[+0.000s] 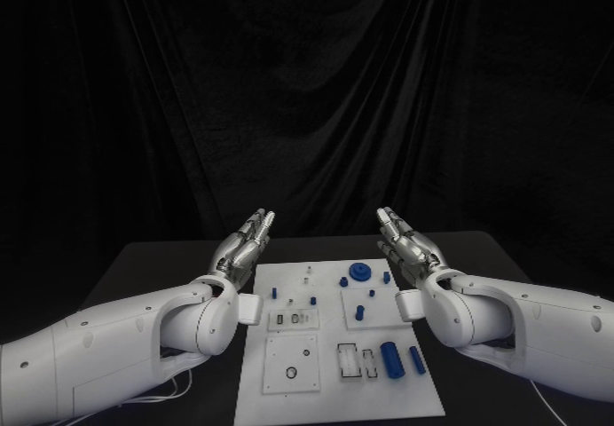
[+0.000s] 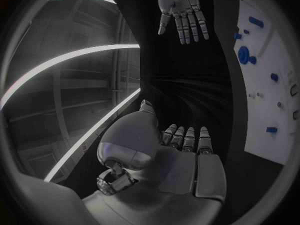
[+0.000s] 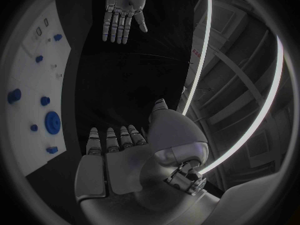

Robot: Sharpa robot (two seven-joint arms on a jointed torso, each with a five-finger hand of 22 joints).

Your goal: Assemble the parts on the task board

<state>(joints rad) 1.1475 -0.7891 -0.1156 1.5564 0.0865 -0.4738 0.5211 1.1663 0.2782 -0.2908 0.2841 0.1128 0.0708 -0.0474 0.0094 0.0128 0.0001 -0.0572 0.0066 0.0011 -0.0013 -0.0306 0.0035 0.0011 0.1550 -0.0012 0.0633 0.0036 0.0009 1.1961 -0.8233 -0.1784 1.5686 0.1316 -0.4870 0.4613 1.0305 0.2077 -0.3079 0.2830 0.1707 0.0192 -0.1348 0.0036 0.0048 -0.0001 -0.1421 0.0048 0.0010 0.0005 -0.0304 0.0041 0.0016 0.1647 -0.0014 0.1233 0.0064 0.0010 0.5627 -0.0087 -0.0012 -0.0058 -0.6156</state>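
The task board (image 1: 335, 390) is being shown lying at lower centre of the frame on the black surface (image 1: 153, 257), with blue parts (image 1: 362, 272) scattered across it. The left hand (image 1: 243, 247) and right hand (image 1: 407, 245) are being held raised on either side of its far end, fingers (image 1: 260, 224) extended, apart and holding nothing.

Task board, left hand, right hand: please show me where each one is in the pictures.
task board (image 1: 335, 404): head view, bare white area near its front edge.
left hand (image 1: 246, 241): head view, middle of the hand, fingers apart, holding nothing.
right hand (image 1: 407, 243): head view, middle of the hand, fingers apart, holding nothing.
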